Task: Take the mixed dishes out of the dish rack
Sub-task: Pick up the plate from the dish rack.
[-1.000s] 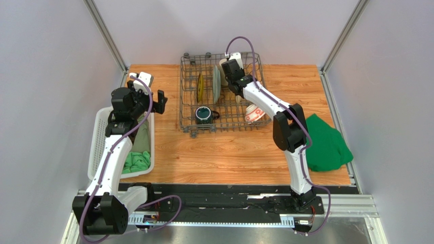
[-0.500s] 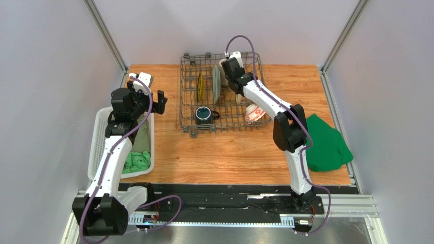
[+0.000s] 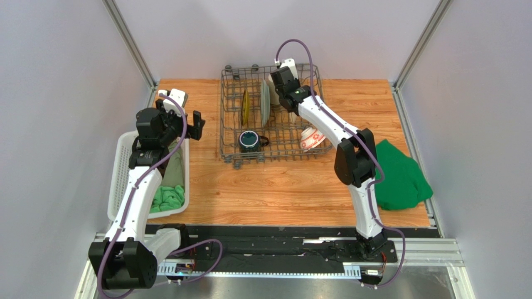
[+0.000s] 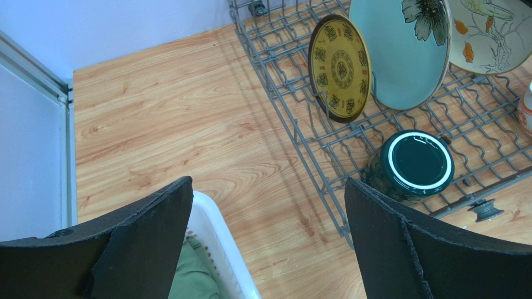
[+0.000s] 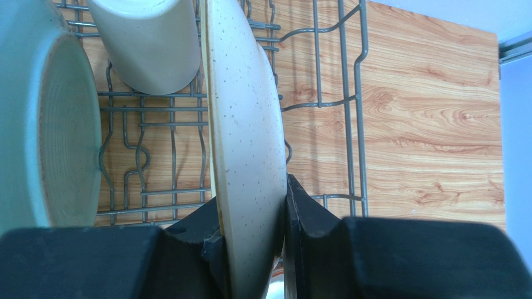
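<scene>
Gripper on the right [image 5: 253, 208] clamps the cream plate [image 5: 243, 112]; left gripper [image 4: 267, 190] stands wide, holding nothing.

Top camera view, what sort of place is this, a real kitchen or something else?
Probably a robot test booth, not a kitchen: bare grey walls, a wooden table, a dish rack and a laundry basket.
</scene>
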Motion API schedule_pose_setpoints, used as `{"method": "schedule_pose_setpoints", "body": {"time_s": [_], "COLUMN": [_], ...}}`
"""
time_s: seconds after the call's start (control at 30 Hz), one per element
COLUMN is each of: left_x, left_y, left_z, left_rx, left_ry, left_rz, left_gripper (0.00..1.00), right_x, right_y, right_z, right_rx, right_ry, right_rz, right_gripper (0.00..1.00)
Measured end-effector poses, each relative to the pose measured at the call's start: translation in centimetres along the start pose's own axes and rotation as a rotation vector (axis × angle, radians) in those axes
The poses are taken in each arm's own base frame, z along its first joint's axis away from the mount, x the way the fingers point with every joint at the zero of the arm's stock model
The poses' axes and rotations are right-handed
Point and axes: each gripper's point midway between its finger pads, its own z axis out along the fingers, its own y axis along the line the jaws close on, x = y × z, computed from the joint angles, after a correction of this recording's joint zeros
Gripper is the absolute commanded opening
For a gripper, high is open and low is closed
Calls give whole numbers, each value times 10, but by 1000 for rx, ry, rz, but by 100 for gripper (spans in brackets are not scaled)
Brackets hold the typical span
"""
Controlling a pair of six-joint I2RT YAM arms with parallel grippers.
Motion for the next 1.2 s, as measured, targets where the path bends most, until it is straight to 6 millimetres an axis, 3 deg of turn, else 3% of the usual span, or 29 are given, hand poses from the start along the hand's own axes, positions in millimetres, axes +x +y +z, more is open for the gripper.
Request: {"method": "schedule_pose_setpoints", "body": {"time_s": [0.5, 0.67, 0.87, 0.97, 1.2], "left_x": [-2, -3, -2, -5, -13], "left_y": [-1, -2, -13, -23, -46], "left_z": [-2, -2, -4, -6, -15], "left_rx": [2, 8, 70, 129, 262], "left_ry": [-8, -9, 2, -1, -15], "left_rz": [2, 1, -3, 4, 36], "left_gripper": [99, 99, 98, 98, 97], "right_x": [-12, -21, -52, -68, -77], "right_y": [-9, -17, -37, -50, -71], "right_z": [-8, -23, -63, -92, -160], "right_rx": [48, 38, -1, -40, -188], "right_ry": [-28, -38, -101, -141, -191], "right_rz": [-37, -31, 12, 35, 55], "right_gripper": [0, 0, 0, 0, 0]}}
